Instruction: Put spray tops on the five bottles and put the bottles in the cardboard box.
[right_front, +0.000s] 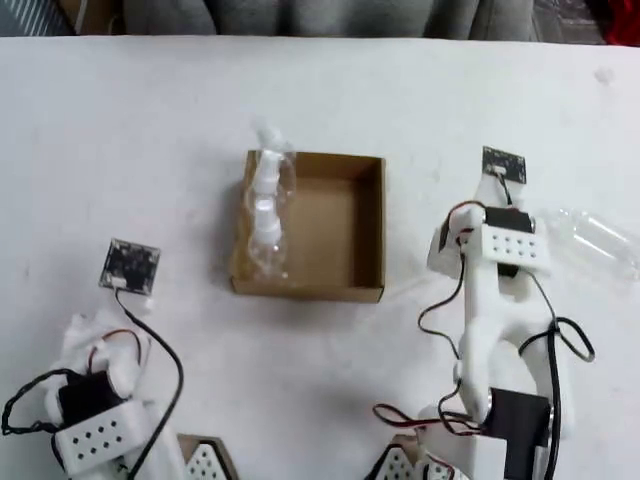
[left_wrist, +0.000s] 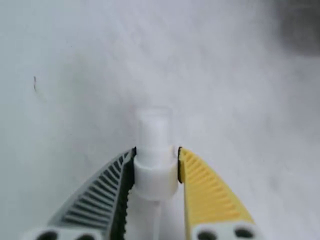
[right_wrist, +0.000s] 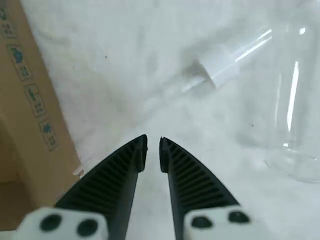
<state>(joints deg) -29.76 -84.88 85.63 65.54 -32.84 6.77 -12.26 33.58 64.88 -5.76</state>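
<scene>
While left claw (left_wrist: 156, 156) pinches a spray top (left_wrist: 154, 172), right claw (right_wrist: 152, 146) is nearly shut, empty. We see a loose bottle (right_front: 592, 238) on the surface (right_front: 180, 110) at right arm's 3 o'clock, axis approx 9-3. Right arm's nearer.

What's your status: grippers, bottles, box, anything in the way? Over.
Left gripper shut on spray top. Right gripper nearly shut, empty, near loose bottle. Some bottles in box. Nothing blocking box.

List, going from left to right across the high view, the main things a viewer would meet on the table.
Left arm → cardboard box → right arm → clear bottle lying on the table.
</scene>
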